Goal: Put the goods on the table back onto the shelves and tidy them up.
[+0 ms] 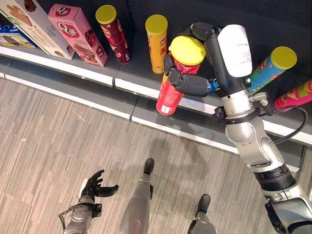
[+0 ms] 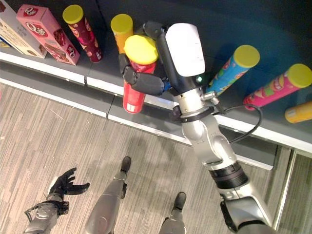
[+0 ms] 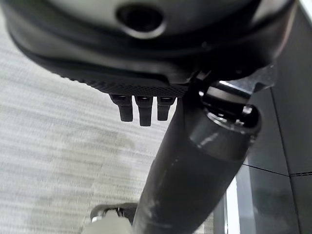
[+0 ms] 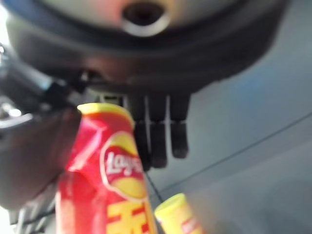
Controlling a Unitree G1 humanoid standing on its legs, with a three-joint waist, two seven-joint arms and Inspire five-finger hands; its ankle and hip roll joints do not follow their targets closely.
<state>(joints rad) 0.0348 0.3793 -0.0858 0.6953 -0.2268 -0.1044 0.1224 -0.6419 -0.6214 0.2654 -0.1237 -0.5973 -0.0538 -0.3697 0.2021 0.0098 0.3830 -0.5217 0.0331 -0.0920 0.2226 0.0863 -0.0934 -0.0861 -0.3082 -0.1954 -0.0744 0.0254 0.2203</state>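
R hand [image 1: 204,58] curled round red can [image 1: 171,92], over shelf [image 1: 97,66] edge; orange can [image 1: 157,46] just beyond. L hand [image 1: 95,187] low, fingers relaxed, spread, holding nothing.

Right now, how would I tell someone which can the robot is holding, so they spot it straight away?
Look along the dark shelf to the row of yellow-lidded cans. The red can is at the shelf's front edge, beside the orange can. It is the one gripped by the right hand and lifted off the shelf, tilted.
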